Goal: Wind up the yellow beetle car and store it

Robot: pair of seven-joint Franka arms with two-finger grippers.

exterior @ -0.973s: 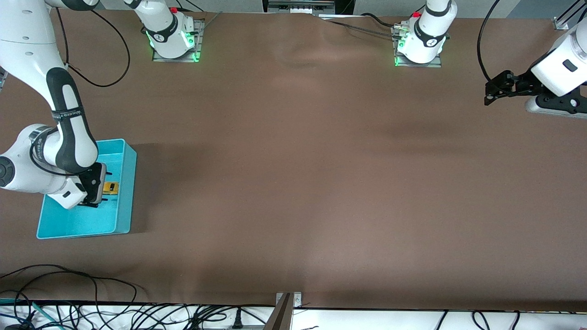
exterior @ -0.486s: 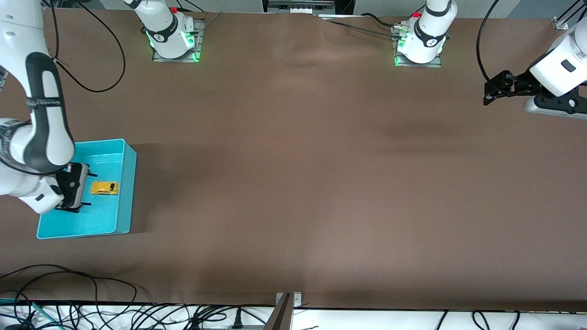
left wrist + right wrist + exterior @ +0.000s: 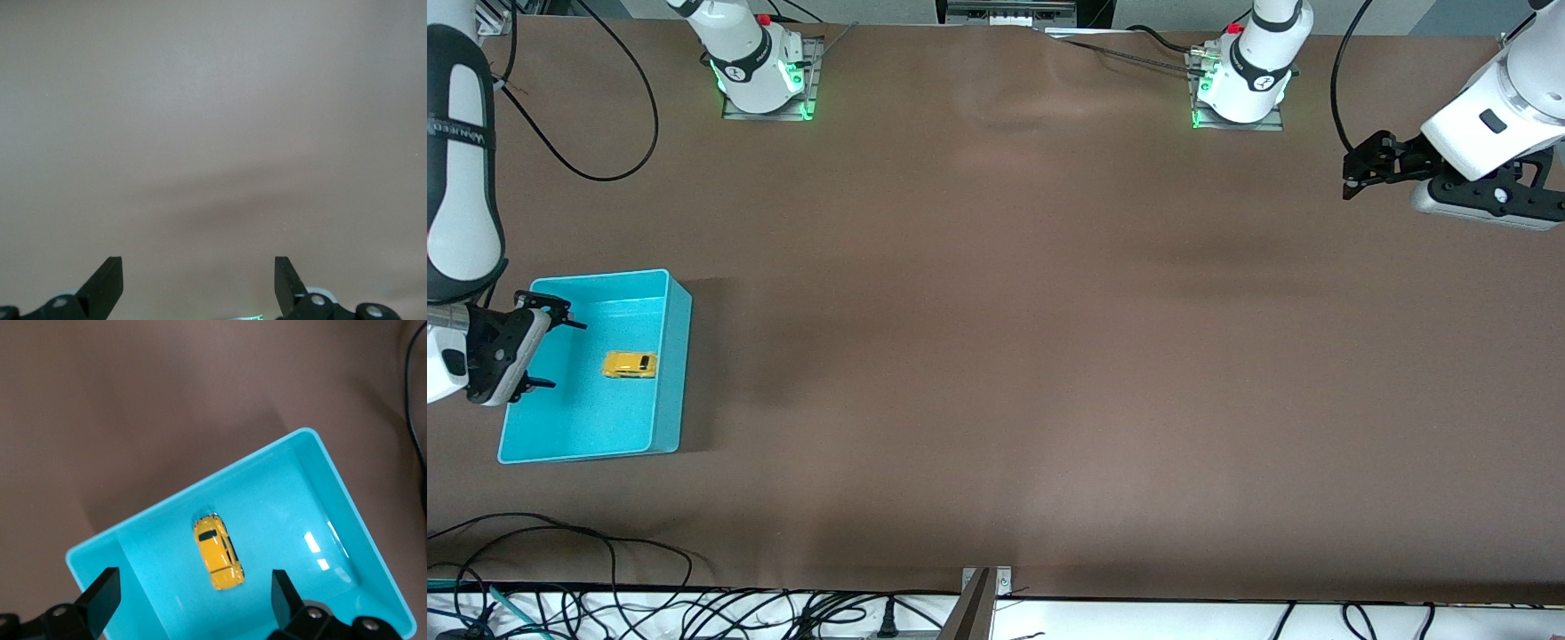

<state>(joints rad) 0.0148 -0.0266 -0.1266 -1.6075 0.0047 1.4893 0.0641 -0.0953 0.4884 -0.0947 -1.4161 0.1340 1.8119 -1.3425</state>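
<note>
The yellow beetle car (image 3: 630, 364) (image 3: 217, 551) lies on the floor of the turquoise bin (image 3: 676, 373) (image 3: 347, 513) at the right arm's end of the table. My right gripper (image 3: 551, 354) (image 3: 193, 590) hangs open and empty over the bin's outer edge, apart from the car. My left gripper (image 3: 1352, 178) (image 3: 199, 277) is open and empty above bare table at the left arm's end. In the left wrist view only brown table shows between its fingers.
The brown table top (image 3: 996, 311) stretches between both arms. The arm bases (image 3: 760, 71) (image 3: 1240, 80) stand along the edge farthest from the front camera. Loose black cables (image 3: 605, 604) lie off the table's near edge.
My right gripper has drawn up and away from the car, out toward the bin's outer edge, leaving the car lying in the bin. The left gripper shifted slightly toward the table's middle.
</note>
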